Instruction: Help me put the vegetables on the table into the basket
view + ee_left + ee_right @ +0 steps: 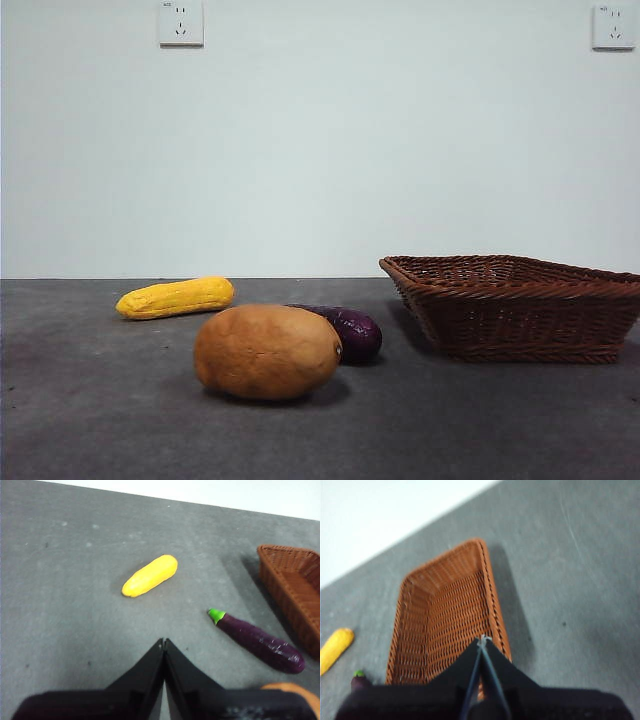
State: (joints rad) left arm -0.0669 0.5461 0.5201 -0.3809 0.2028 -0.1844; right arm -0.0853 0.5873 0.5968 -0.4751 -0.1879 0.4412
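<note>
The yellow corn cob lies at the back left of the table. The tan-orange potato sits in front, with the dark purple eggplant just behind it to the right. The brown wicker basket stands empty at the right. My left gripper is shut and empty, held above the table short of the corn and the eggplant; a sliver of the potato shows. My right gripper is shut and empty above the basket; the corn and the eggplant lie to the left of it.
A white wall rises behind the table, with two power sockets high up. Neither arm shows in the front view.
</note>
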